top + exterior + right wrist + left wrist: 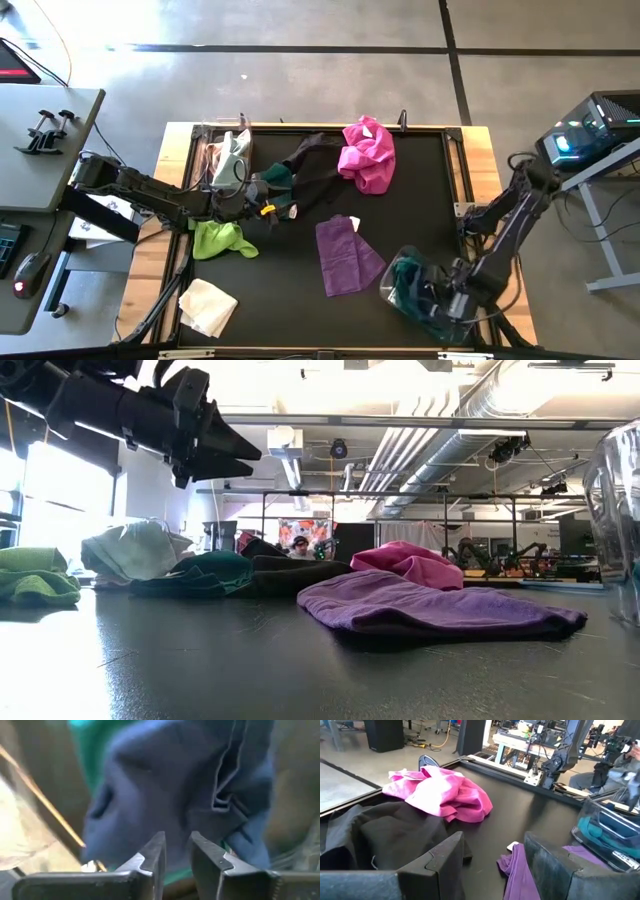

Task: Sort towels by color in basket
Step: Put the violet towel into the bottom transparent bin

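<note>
Just beyond the open left pincer (492, 865) lies the black towel (390, 832).

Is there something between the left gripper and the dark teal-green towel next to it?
Nothing visible. The left gripper, jaws open and empty, hovers above the table right beside the dark teal-green towel, and no other cloth lies between them.

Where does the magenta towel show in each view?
High: magenta towel at the table's far edge, right of centre.
Low: pink mound behind the purple towel.
Left wrist: upper left, beyond the left gripper.
Right wrist: not in it.
Shared landmark: the purple towel, beside it in all three.
</note>
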Controlling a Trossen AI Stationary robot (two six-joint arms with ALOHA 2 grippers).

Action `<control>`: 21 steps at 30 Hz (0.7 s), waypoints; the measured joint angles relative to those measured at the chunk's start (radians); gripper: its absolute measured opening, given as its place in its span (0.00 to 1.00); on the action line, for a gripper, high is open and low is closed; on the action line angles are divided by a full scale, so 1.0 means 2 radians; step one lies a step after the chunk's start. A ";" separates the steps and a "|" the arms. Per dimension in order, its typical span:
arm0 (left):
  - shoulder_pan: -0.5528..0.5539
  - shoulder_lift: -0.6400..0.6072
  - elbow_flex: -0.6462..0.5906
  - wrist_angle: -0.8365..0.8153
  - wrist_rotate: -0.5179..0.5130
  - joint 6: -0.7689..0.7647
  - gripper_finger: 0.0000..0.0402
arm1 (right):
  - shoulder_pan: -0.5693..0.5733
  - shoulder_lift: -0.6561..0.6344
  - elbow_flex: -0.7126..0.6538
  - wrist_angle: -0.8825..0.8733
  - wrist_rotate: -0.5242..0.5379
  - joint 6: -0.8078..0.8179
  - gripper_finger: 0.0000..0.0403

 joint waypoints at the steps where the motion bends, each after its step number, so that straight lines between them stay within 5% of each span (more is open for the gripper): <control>1: 0.000 0.000 0.000 0.000 0.000 0.000 0.48 | 0.004 0.000 0.013 -0.011 0.015 -0.001 0.19; 10: -0.001 0.000 0.000 -0.001 0.000 0.000 0.48 | 0.008 0.000 0.044 0.038 0.275 -0.118 0.19; 16: -0.001 0.000 0.000 0.002 -0.001 0.000 0.48 | -0.062 0.000 0.043 0.013 0.334 -0.203 0.19; 21: 0.000 0.000 0.000 0.002 -0.001 0.001 0.48 | -0.158 0.000 0.042 -0.025 0.327 -0.265 0.19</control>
